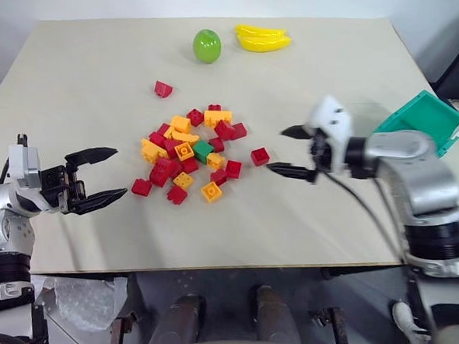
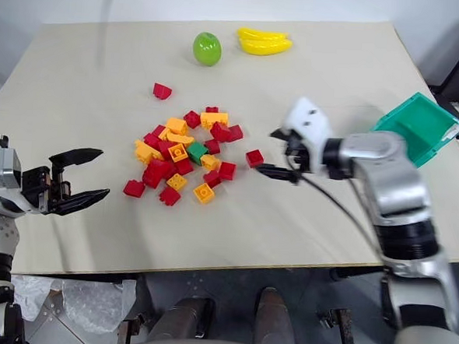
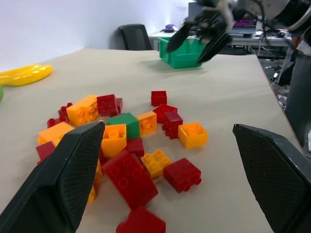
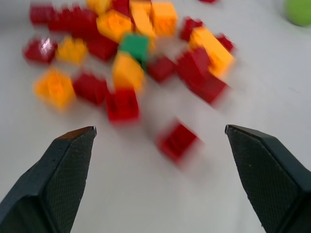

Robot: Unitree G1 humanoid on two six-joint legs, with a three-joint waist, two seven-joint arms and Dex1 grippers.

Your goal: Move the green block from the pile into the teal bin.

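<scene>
Your right end effector hangs right of centre in the head view, fingers spread wide with nothing between them, pointing toward the pile. It sits just beside a lone red block at the pile's right fringe. Your left end effector waits at the lower left, also spread and empty, well apart from the blocks.

The green block is still in the pile, near its middle and slightly right, on the pale surface. It is hemmed in: an orange block touches it on the left, red ones crowd above and to the right, and an orange one sits just below right. The left wrist view shows the green block lying flat among its neighbours, its top and one side exposed.

Expect it to be light, rigid and fairly slick plastic, so it will likely skid or pop out if you pinch a corner. Judging from its shape, take it across two opposite flat side walls, coming from above so the fingers slip into the gaps beside it; you may nudge neighbours aside.

It is a small dark-green brick with studs, the same size as the others and the only green one there.

The teal bin stands tilted at the right edge, well apart from the pile.
</scene>
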